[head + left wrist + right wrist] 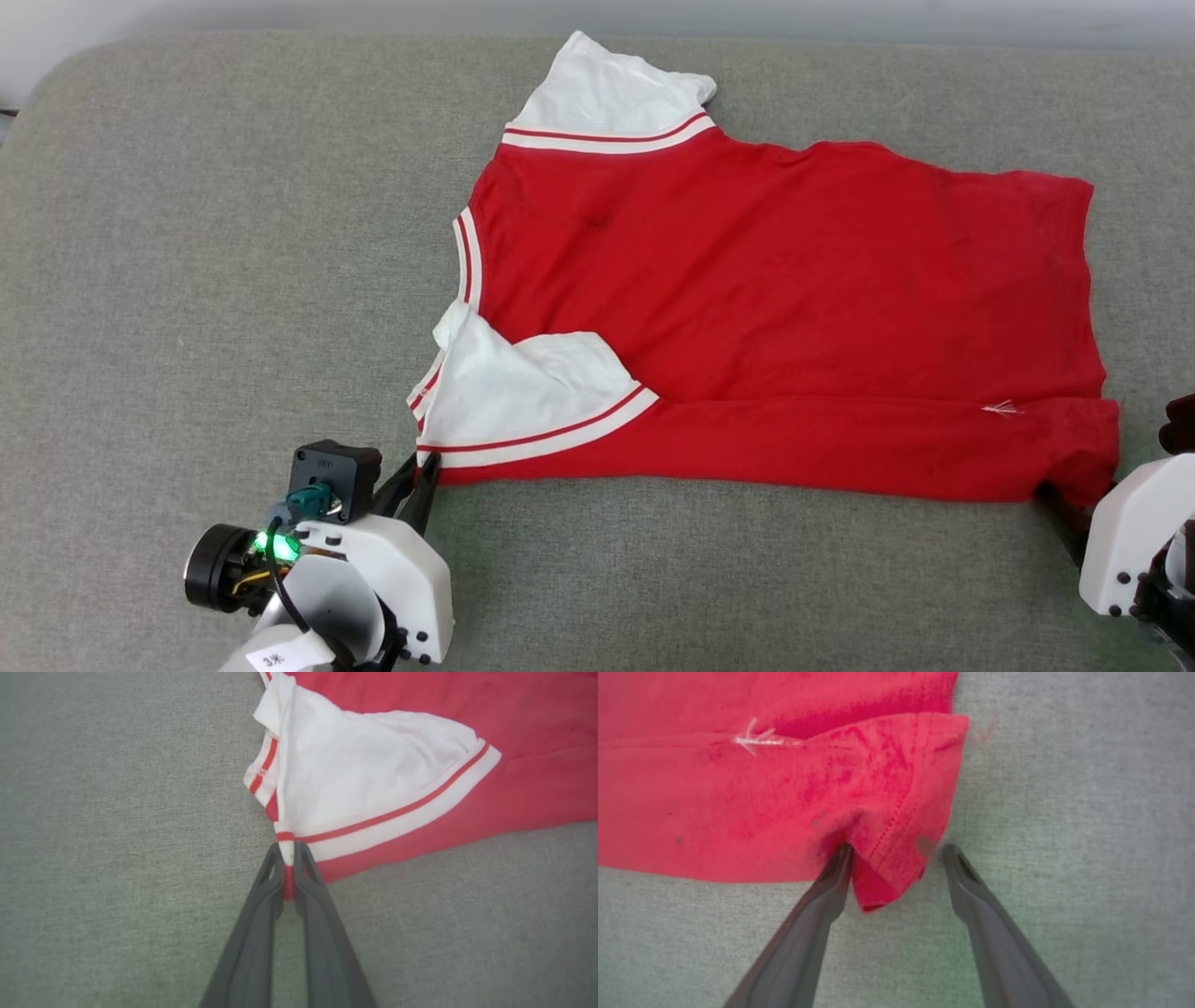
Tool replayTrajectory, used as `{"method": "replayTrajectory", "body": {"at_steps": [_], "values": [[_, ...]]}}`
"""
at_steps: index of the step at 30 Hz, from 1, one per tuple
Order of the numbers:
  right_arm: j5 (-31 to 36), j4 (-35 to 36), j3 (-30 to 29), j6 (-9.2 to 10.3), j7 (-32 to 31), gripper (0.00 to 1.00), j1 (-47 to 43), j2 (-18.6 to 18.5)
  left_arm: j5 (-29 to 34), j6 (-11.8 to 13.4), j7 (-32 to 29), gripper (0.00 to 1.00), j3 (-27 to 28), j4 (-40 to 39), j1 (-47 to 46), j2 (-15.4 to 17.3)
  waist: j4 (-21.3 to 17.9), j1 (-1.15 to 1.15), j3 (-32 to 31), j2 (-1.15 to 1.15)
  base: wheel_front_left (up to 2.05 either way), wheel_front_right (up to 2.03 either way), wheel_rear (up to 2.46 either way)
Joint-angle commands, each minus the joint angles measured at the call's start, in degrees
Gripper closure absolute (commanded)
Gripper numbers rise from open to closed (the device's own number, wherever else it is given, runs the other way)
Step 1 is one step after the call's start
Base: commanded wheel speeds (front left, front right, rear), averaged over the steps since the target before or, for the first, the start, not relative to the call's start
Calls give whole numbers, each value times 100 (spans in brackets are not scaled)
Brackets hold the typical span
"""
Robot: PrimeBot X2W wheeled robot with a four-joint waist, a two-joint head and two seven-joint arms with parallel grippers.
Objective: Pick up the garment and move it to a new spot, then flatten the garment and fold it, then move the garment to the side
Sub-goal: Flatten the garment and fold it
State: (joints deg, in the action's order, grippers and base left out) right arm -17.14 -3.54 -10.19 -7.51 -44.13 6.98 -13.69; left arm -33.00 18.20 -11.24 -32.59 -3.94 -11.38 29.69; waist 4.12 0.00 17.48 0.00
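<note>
Lifting now may skew the garment (775, 308): your left fingers (261, 914) clamp its sleeve (355, 774), your right fingers (822, 891) stand wide astride the hem (896, 868).

Left claw (289, 854) pinched closed, right claw (899, 851) spread wide

Left arm tag (274, 660): "3", rest unclear

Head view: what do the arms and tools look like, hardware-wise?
Left tool: two long dark grey tapered fingers, white wrist shell, black square block, teal connector, green light, black cable, black round unit, small paper label. Right tool: same fingers, white casing.
</note>
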Motion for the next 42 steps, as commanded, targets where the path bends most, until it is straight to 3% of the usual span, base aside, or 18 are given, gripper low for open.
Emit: {"method": "replayTrajectory", "body": {"at_steps": [1, 3, 4, 5, 19, 32, 42], "values": [[-16, -144, 48, 5, -25, 0, -8, 102, 20, 32, -9, 100, 4, -7, 60, 18, 8, 0, 16, 0, 0, 0, 0], [-55, -222, 84, 5, -41, 0, 20, 99, 33, 42, -18, 100, -1, 2, 49, 40, 13, 0, 35, 0, 0, 0, 0], [-65, -262, 92, 5, -38, 64, 26, 91, 39, 44, -24, 100, -7, 14, 51, 45, 14, 0, 38, 0, 0, 0, 0], [-72, -298, 116, 5, -51, 100, 13, 75, 42, 47, -28, 100, -14, 25, 50, 49, 14, 0, 36, 0, 0, 0, 0], [-380, -183, 95, 7, -146, 100, -118, -258, -47, 20, 21, 100, -62, 303, 264, 133, -81, 0, -482, 0, 0, 0, 0], [-710, 322, 52, 8, -921, 100, -1044, -666, -183, 25, -134, 100, -327, 184, 1005, 303, -118, 0, -1074, 0, 0, 0, 0], [-669, 457, -40, 8, -1090, 100, -1405, -526, -272, 25, -249, 100, -504, 297, 1207, 230, -159, 0, -1140, 0, 0, 0, 0]]}}
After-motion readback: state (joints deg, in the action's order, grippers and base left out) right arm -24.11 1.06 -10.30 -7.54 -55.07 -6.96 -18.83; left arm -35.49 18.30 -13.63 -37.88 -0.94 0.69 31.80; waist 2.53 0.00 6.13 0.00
